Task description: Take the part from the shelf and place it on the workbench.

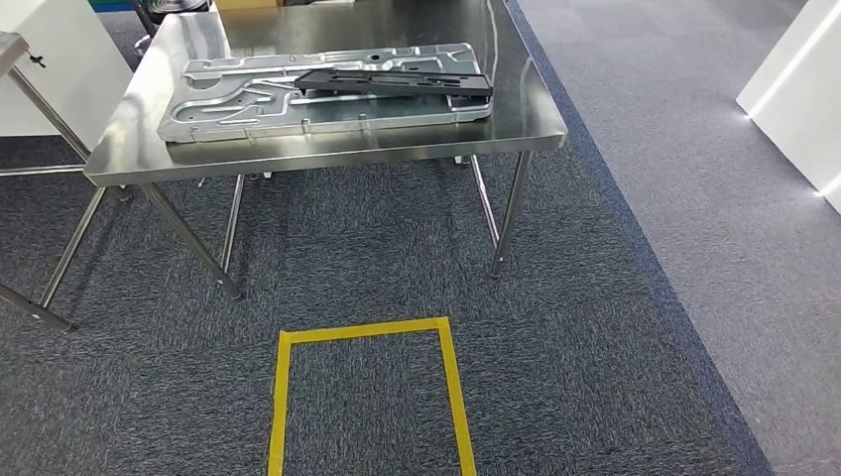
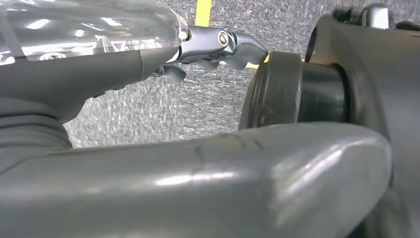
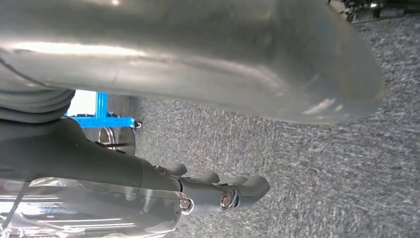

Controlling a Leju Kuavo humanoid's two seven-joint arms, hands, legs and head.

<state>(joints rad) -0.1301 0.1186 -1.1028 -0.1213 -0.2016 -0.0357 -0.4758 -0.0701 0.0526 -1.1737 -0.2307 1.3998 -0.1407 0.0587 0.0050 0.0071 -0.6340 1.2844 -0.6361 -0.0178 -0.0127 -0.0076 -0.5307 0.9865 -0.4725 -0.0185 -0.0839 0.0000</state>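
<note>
Floor: grey carpet (image 1: pixel 595 327) is running everywhere, with a darker strip right under the robot and a yellow tape rectangle (image 1: pixel 367 387) sitting just in front of it.
Workbench: one stainless steel workbench (image 1: pixel 327 149) is standing ahead on thin metal legs – a white cabinet (image 1: pixel 60 69) is sitting to its left, a white wall or panel (image 1: pixel 793 89) off to the right.
Parts count: two things are lying on the bench – one big silver stamped panel (image 1: pixel 248 104) and one long black part (image 1: pixel 397 84) lying across its right half, touching it.
Task part: the black part is already resting on the workbench, on top of the silver panel.
Left hand: left hand (image 2: pixel 218 47) is hanging down over the carpet, fingers loosely curled, holding nothing, thumb apart from them.
Right hand: right hand (image 3: pixel 218 191) is hanging the same way – fingers bent, nothing in them, carpet underneath.
Background bit: a blue frame (image 3: pixel 101 114) is showing behind the right hand.
</note>
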